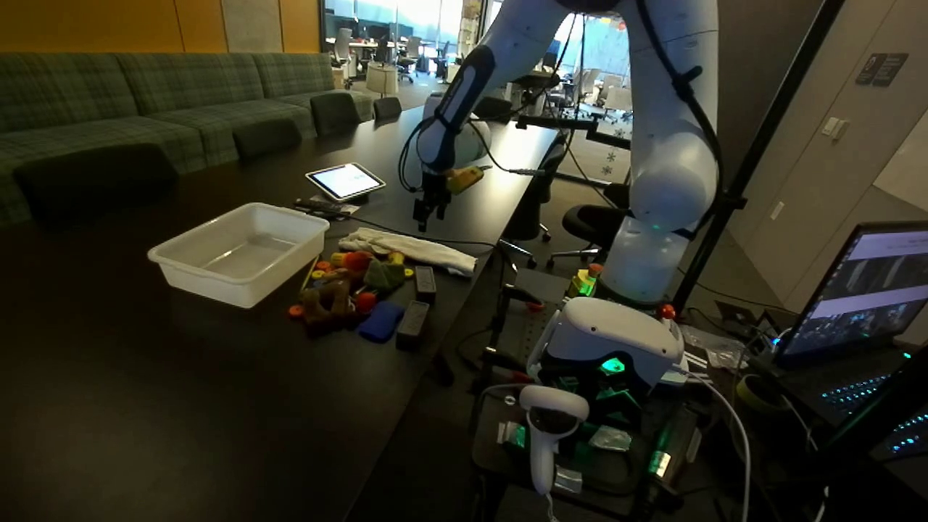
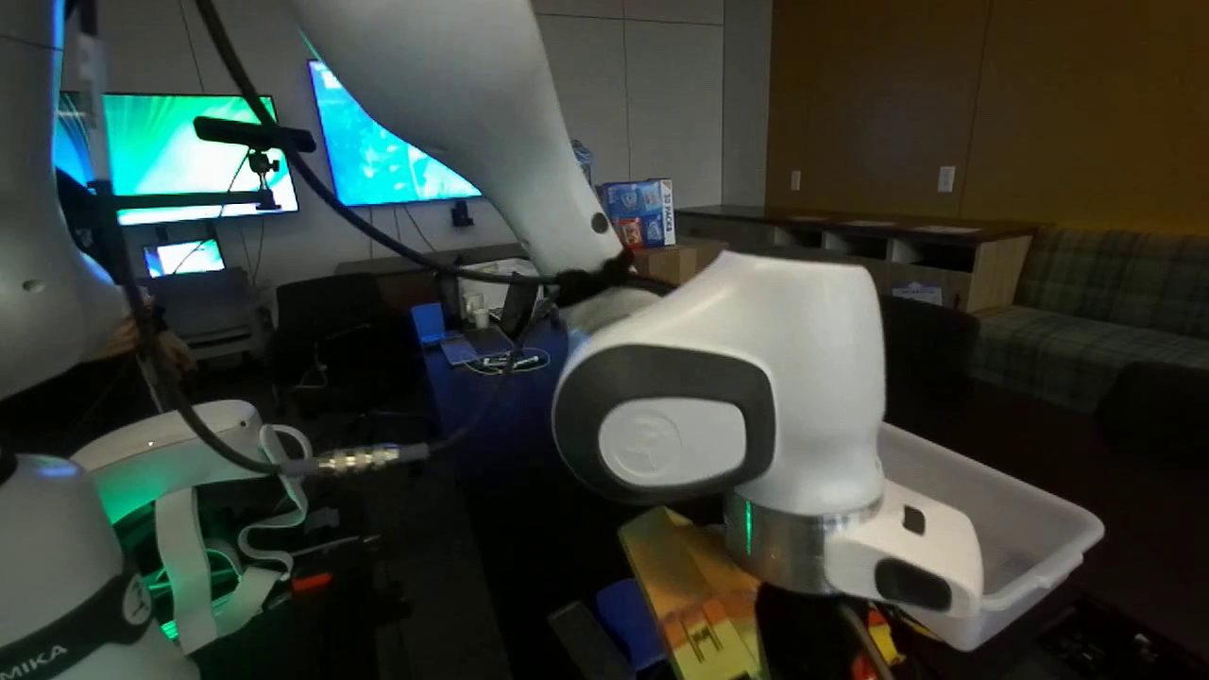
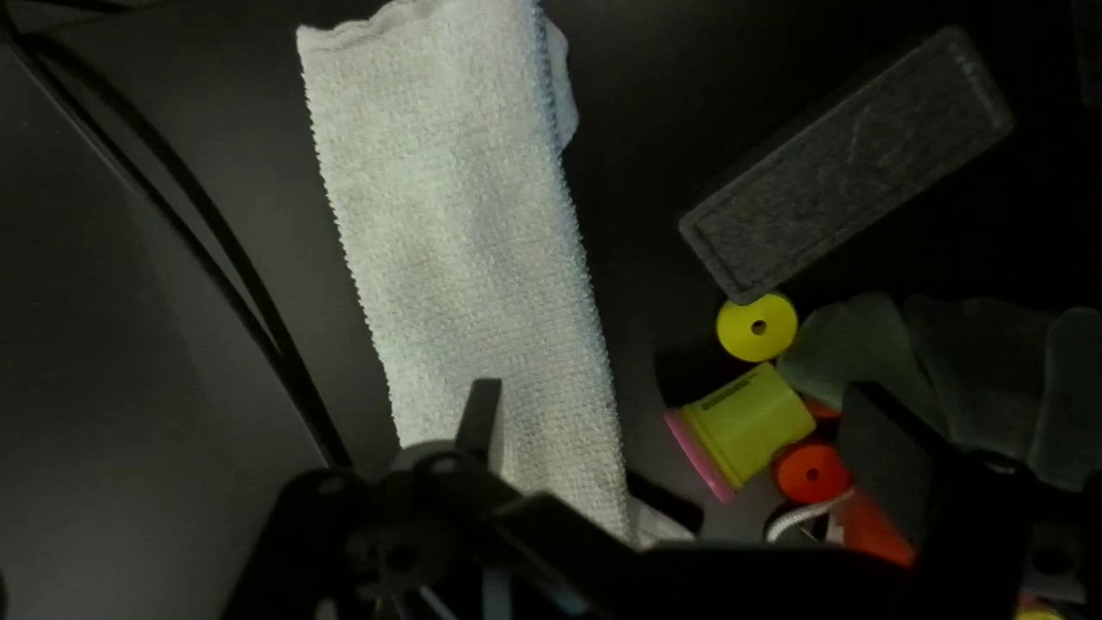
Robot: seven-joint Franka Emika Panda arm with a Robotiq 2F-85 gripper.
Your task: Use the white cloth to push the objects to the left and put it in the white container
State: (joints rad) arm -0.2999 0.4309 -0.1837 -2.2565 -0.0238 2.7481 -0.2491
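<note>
We see the end effector [image 1: 431, 221] hanging above the bench [image 1: 217, 384] near the cloth [image 3: 465, 224], its jaws spread wide apart. The cloth lies on the bench as a long folded strip. Just beside the cloth we find the toys [image 1: 342, 293] in a heap, with two grey blocks [image 1: 413, 319], the nearer one close to the cloth. The tray [image 1: 203, 281] stands near one end of the cloth. On the cloth's opposite side from the toys runs a cable [image 3: 301, 396], and farther from the cloth sits a tablet [image 1: 346, 181].
</note>
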